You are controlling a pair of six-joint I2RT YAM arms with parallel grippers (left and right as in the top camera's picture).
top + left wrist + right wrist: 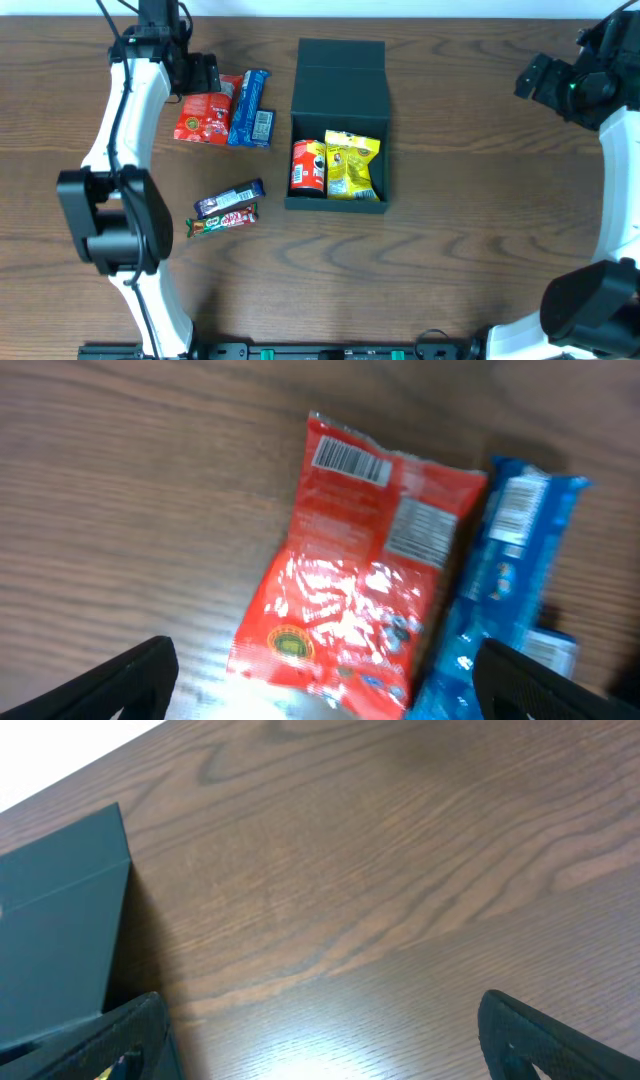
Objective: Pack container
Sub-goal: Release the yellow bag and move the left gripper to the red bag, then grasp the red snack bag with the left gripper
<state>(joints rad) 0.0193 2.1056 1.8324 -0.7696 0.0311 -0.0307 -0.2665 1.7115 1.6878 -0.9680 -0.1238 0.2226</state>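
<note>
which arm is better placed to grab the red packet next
Left. The left gripper, open, hovers right over the red packet, beside the blue packet, left of the container. The right gripper, also open, sits far off over the table beyond the container.

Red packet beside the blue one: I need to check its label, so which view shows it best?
Left wrist: the red packet fills the frame, barcode facing up. Overhead shows it small, beside the blue packet. Right wrist misses it entirely.
</note>
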